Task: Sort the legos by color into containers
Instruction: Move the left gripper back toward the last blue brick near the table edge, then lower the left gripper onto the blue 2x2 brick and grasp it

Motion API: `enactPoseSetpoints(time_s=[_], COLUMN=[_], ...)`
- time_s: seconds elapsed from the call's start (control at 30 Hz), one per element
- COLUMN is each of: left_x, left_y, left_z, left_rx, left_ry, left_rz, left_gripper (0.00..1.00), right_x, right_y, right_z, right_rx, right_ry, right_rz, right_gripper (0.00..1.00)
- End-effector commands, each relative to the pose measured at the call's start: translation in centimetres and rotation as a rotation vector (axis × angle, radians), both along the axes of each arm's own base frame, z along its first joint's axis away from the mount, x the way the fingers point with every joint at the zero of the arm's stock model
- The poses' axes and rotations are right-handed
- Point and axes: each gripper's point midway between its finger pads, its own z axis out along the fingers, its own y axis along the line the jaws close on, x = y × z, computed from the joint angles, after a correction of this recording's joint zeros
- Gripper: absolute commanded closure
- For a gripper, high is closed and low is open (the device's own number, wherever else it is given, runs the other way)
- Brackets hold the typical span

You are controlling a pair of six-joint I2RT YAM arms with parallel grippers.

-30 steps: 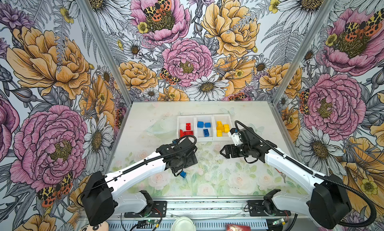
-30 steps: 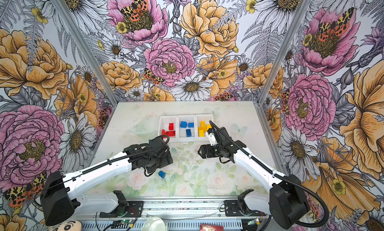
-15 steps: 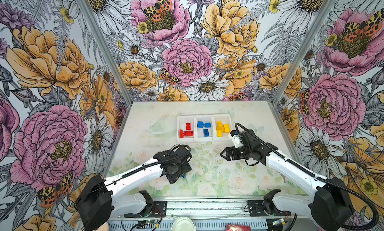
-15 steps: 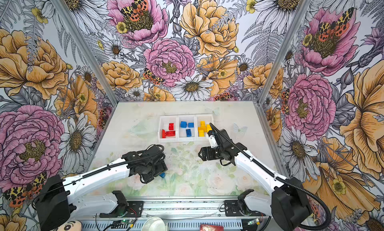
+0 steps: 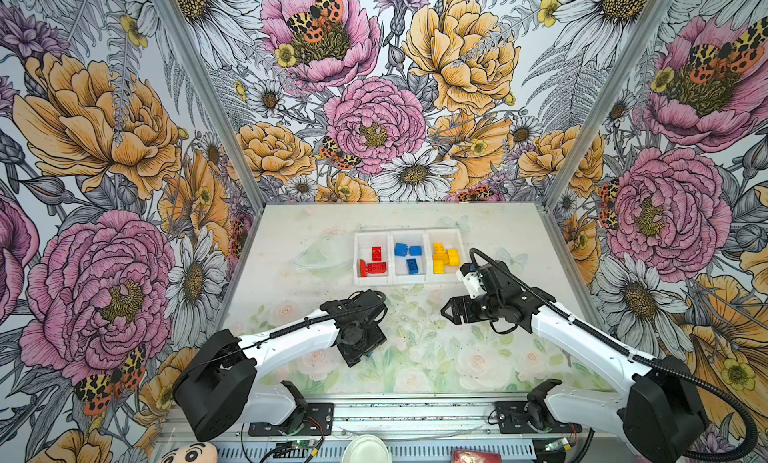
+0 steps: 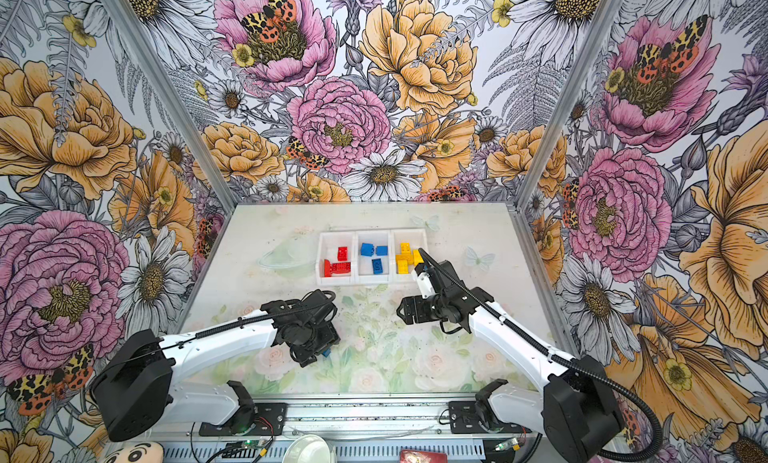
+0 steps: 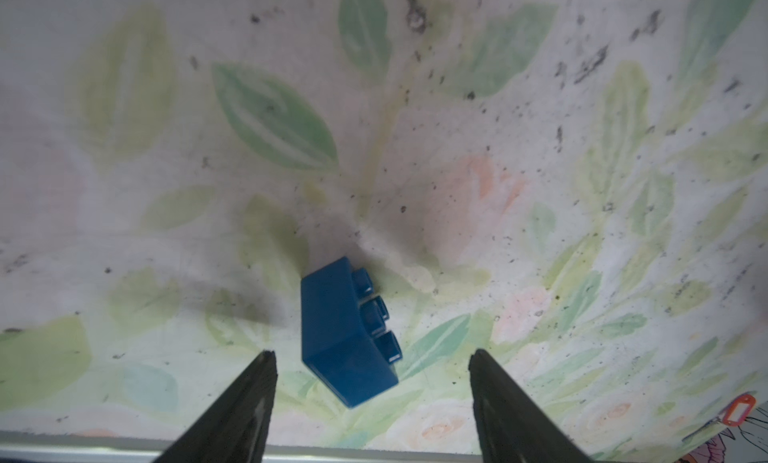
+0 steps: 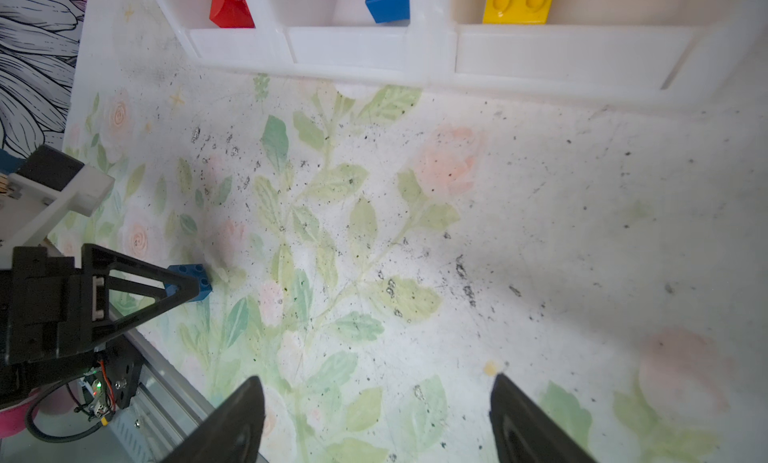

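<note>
As left tool [image 7: 371,353] straddles lego [image 7: 347,336], jaws apart

Glossy plastic blue brick [image 7: 345,336], matt speckled tabletop [image 7: 540,149], smooth white plastic tray [image 8: 374,53]

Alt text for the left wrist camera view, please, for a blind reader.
A blue lego brick lies on the floral-print table between the open black fingertips of the left gripper, touching neither.

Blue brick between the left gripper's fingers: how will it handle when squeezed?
Likely rigid: the blue brick looks like hard moulded plastic, so it shouldn't deform. Probably a bit slippery, since its faces are smooth. It sits skewed between the fingers of the left gripper, studs toward one, so it may twist.
</note>
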Motion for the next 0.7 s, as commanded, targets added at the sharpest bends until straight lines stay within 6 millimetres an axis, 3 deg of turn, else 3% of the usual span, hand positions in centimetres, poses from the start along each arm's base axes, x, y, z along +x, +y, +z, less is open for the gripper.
enactPoseSetpoints(time_s=[0.0, 0.67], left_x=[-0.12, 0.4], left_y=[-0.21, 0.52], left_z=[-0.33, -1.16], left_rx=[-0.034, -0.029], left_ry=[0.021, 0.065], left_rz=[0.024, 0.065], left_gripper=[0.29, 0.45], right_x=[0.27, 0.33], right_y=[0.21, 0.18], right_z=[0.56, 0.57], right_rx=[0.012, 0.017], right_ry=[-0.033, -0.037], right_rz=[-0.003, -0.011], right_gripper=[0.14, 0.14])
